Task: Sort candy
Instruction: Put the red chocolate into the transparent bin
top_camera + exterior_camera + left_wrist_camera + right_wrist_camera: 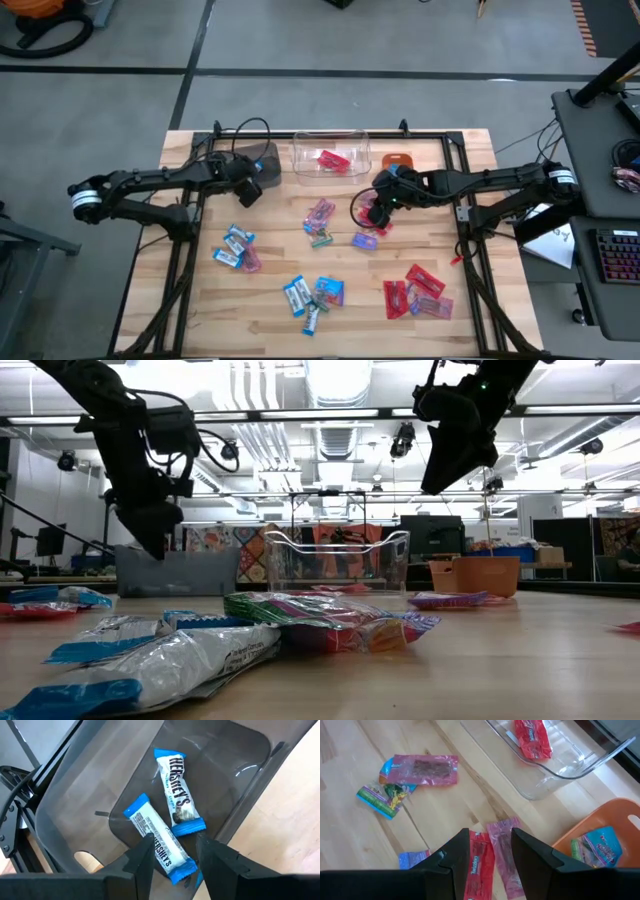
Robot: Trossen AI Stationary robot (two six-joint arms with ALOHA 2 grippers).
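My left gripper (250, 190) hangs open over the dark grey bin (264, 160). In the left wrist view its fingers (145, 855) stand above two blue-and-white candy bars (176, 790) lying flat on the bin's floor. My right gripper (372, 208) is open and raised above the table (450, 470). Below its fingers (457, 852) a red candy (479, 865) and a pink candy (504, 852) lie side by side on the wood. More candy lies scattered: blue-and-white (232, 248), (305, 293), red (415, 292), pink and mixed (320, 215).
A clear bin (330, 150) at the far edge holds one red candy (532, 737). An orange bin (398, 160) beside it holds a blue-and-pink candy (600, 845). A black frame (440, 135) and cables run round the table's far and side edges. Bare wood lies between the candy clusters.
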